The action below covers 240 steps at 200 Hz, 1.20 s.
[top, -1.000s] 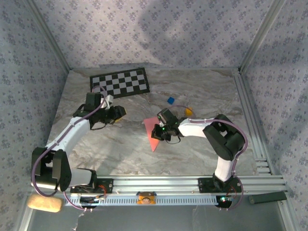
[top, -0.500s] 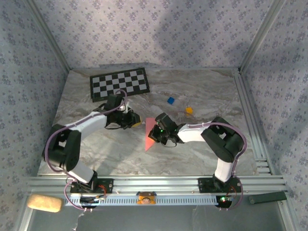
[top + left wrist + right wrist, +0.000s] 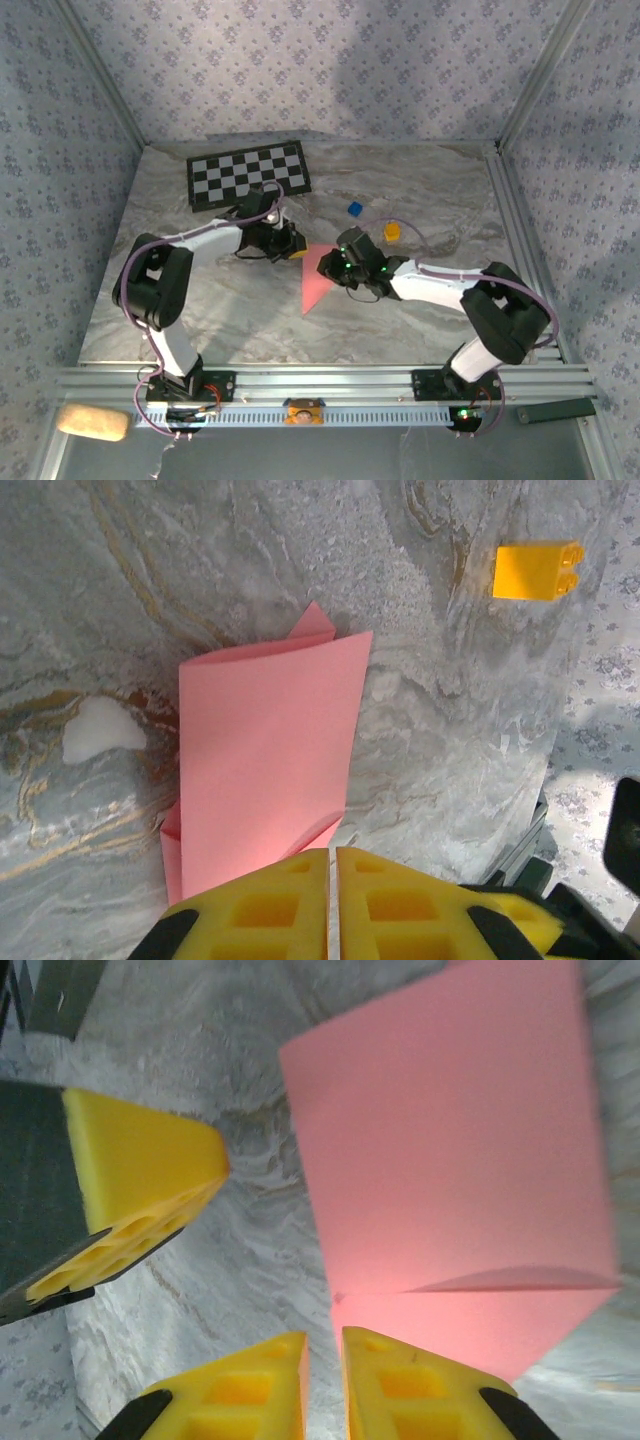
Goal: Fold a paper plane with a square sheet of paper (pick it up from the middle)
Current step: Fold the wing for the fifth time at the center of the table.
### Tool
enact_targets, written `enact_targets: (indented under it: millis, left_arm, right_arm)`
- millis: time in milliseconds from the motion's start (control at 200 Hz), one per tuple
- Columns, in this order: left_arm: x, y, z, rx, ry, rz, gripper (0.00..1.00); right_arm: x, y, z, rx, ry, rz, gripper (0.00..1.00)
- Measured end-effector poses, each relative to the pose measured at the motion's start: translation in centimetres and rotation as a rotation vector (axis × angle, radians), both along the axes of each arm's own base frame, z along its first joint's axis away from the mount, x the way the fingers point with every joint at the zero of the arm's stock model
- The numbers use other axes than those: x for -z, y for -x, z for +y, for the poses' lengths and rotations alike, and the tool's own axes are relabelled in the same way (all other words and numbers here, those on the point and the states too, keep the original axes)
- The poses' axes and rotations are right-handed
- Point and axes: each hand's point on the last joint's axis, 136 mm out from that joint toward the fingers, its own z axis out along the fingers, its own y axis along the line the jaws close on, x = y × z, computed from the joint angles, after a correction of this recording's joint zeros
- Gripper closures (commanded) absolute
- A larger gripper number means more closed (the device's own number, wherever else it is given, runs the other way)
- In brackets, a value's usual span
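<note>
Now I see pink sheet point(image 3: 316, 283) — folded, flat, point toward 6 o'clock | left gripper point(image 3: 332, 852) at its 11 o'clock corner, fingers together | right gripper point(image 3: 323, 1338) at 2 o'clock — fingers a slit apart

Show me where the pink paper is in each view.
Top external: paper just below centre.
Left wrist: centre, slightly left.
Right wrist: upper right.
Shared landmark: yellow left gripper, beside the paper.

Floral walls point(image 3: 330, 70); marbled table point(image 3: 420, 325)
</note>
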Motion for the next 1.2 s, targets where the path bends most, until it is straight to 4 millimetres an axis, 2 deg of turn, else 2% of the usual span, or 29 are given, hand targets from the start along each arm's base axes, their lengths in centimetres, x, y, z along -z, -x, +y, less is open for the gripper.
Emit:
enact_targets:
  millis: [125,185,470,615,820,1199]
  left_arm:
    - [0.5,-0.3,-0.3,0.004,-0.007,0.013,0.91]
    - [1.0,-0.3,-0.5,0.008,-0.012,0.023,0.91]
    - [2.9,-0.3,-0.9,0.016,-0.034,0.066,0.93]
    - [4.2,-0.1,-0.7,0.021,-0.050,0.090,0.94]
    - [6.2,1.3,-0.1,0.034,-0.073,0.129,0.95]
    - [6.3,1.6,-0.2,0.066,-0.013,0.089,0.95]
  right_arm:
    - [1.4,-0.6,-2.5,0.036,0.035,0.020,0.81]
    - [1.9,-0.5,-3.0,0.037,0.049,0.031,0.81]
    - [2.1,-0.3,-3.0,0.023,0.050,0.040,0.80]
    - [2.4,-0.3,-3.5,0.028,0.050,0.051,0.77]
    - [3.4,-0.6,-4.3,0.030,0.044,0.089,0.71]
    - [5.5,0.2,-4.0,-0.004,0.032,0.176,0.68]
